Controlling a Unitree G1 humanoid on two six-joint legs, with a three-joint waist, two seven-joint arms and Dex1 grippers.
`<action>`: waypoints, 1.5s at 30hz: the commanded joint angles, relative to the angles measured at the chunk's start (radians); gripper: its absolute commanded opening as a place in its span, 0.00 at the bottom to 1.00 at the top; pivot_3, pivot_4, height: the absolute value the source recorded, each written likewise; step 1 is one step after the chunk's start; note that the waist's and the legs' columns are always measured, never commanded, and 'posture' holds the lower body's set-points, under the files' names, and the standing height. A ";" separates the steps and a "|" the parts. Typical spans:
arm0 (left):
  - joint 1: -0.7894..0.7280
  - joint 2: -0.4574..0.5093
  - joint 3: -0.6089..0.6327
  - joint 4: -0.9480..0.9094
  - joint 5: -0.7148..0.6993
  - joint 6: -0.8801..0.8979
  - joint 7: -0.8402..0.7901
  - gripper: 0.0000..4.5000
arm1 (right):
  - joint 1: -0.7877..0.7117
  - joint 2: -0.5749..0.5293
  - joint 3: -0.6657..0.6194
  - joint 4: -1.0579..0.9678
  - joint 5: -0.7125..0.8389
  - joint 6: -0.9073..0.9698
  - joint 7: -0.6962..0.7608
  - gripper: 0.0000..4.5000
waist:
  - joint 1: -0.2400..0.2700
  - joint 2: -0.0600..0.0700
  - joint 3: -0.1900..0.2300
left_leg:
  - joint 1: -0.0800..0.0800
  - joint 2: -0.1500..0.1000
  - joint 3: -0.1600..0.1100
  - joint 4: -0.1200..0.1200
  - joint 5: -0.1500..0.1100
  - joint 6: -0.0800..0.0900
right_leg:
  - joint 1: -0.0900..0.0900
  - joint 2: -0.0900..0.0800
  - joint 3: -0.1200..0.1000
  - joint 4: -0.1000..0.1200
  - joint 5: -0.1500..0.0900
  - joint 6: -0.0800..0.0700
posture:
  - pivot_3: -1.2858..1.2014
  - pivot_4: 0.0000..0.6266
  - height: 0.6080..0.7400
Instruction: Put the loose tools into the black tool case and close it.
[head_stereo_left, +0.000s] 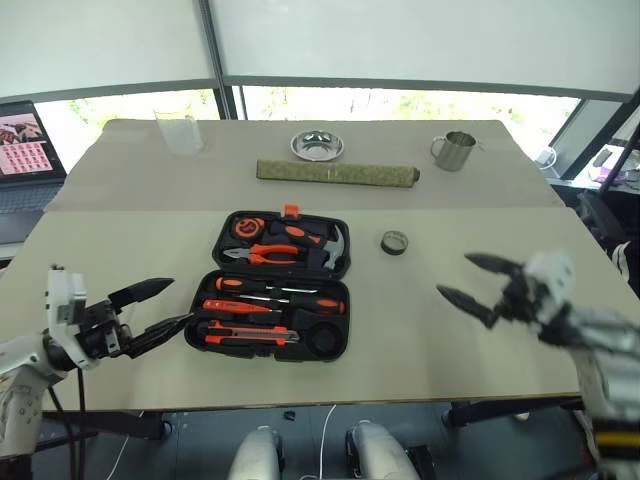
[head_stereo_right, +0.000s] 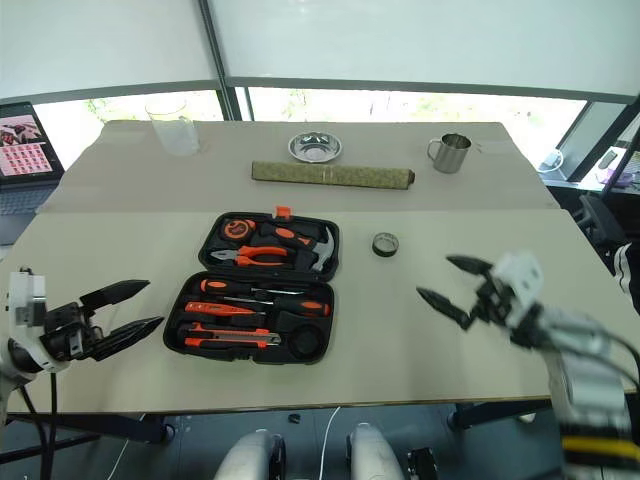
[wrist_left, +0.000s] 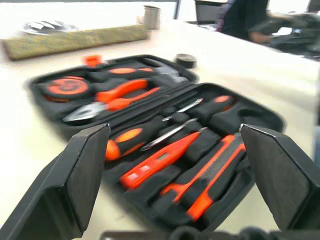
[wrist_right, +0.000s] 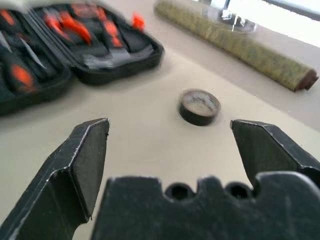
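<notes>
The black tool case (head_stereo_left: 322, 340) lies open flat in the middle of the table, its orange latch (head_stereo_left: 291, 211) on the far edge. In the near half sit two long screwdrivers (head_stereo_left: 275, 287), an all-orange tester (wrist_left: 160, 157) and a utility knife (head_stereo_left: 255, 338), each in a moulded recess. Pliers (head_stereo_left: 262, 254), a hammer and a tape measure fill the far half. My left gripper (head_stereo_left: 180, 302) hovers open just left of the case's near half, holding nothing. On the right, my right gripper (head_stereo_left: 453, 275) is open and empty above bare table, apart from the case.
A small roll of tape (head_stereo_left: 394, 242) lies right of the case. Further back are an olive rolled mat (head_stereo_left: 336, 173), a metal bowl (head_stereo_left: 317, 146), a metal mug (head_stereo_left: 455, 151) and a clear beaker (head_stereo_left: 180, 132). A laptop (head_stereo_left: 25, 150) stands far left. A person (wrist_left: 245, 17) sits to the right of the table.
</notes>
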 joint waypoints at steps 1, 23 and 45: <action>-0.040 -0.012 -0.021 -0.042 -0.006 -0.009 0.007 1.00 | -0.235 0.003 0.188 0.192 -0.155 0.040 0.087 1.00 | 0.001 -0.001 0.000 | -0.004 0.000 0.000 -0.001 0.000 0.000 | -0.005 0.001 0.000 0.000 0.002 -0.004 | 0.52 0.24 1.00; 0.002 -0.021 -0.056 -0.102 0.026 -0.067 -0.008 1.00 | -0.783 0.214 0.429 0.984 -0.493 -0.274 0.179 0.02 | -0.011 0.000 0.000 | -0.013 -0.001 0.000 0.000 -0.001 0.001 | -0.012 -0.001 0.000 0.000 0.004 -0.004 | 0.52 0.24 1.00; 0.082 0.030 -0.086 -0.114 0.119 -0.245 -0.175 1.00 | -0.270 0.156 0.484 -0.421 -0.045 0.361 0.455 0.01 | 0.009 0.000 0.001 | -0.012 -0.001 -0.005 0.002 -0.001 0.001 | -0.010 -0.002 -0.007 0.001 0.004 -0.004 | 0.52 0.24 1.00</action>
